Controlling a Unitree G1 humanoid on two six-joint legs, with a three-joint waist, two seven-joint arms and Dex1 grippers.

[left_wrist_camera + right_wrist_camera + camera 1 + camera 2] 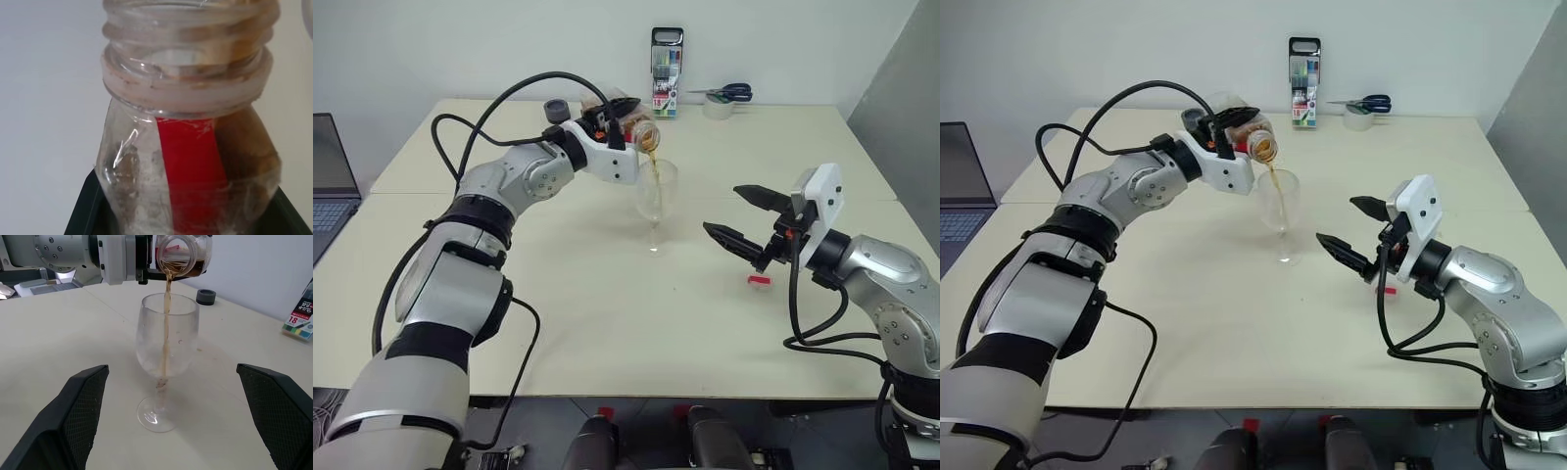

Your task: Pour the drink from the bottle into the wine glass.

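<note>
The left claw (1224, 132) is clamped on the bottle (1252, 135), holding it up over the middle of the desk (558, 294). The bottle is lying close to level, its long axis running across toward the robot's right, mouth tipped slightly downward and open, no cap on it. That mouth is sitting just above the rim of the wine glass (165, 362), and a thin amber stream of the drink (166, 323) is falling straight down through the bowl to its bottom. In the left wrist view the threaded neck (188, 63) is showing bare, with a red strip of label (193, 171) below it and brownish liquid pooling on one side of the shoulder.

The wine glass is standing upright on its foot on the desk, directly under the bottle, stem vertical.

The right claw (744, 217) is hovering near the glass on the robot's right, fingers wide apart, gripping nothing, pointing roughly level at the glass and not touching it. A small red item (760, 281) is lying on the desk below it.

At the far edge a marker pack (667, 73) is standing upright, with scissors (729, 93) resting on a tape roll (718, 108) beside it. A laptop (328, 186) is sitting at the left edge, and a dark round cap (206, 296) is lying beyond the glass.
</note>
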